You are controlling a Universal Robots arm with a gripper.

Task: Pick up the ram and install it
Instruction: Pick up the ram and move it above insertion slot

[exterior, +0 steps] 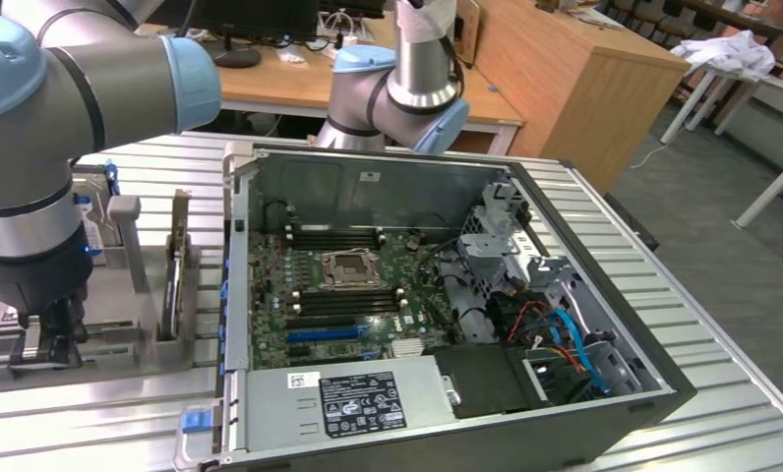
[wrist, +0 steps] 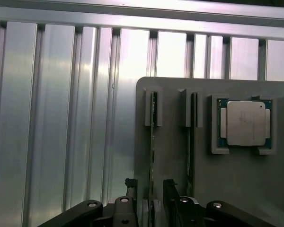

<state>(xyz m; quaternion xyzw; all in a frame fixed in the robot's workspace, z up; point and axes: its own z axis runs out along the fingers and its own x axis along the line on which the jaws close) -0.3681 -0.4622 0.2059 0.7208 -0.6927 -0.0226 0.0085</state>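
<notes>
My claw (wrist: 149,184) is hanging spread, one finger on each side of the ram (wrist: 153,123), not squeezing it. The ram's standing on edge in the grey holder tray (wrist: 173,90), in the slot nearest the tray's outer edge. I'm guessing it's light, stiff and fragile, so I'm thinking pinch the flat faces mid-length. In the tray I'm counting two sticks, this one and a second stick (wrist: 193,127), plus one processor chip (wrist: 246,123)

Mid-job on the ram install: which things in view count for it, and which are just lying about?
For the job:
- gripper, open, straddling the ram in its holder
- memory slots on the motherboard in the open computer case

Lying about:
- processor
- second stick in the neighbouring holder slot
- power supply
- cables
</notes>
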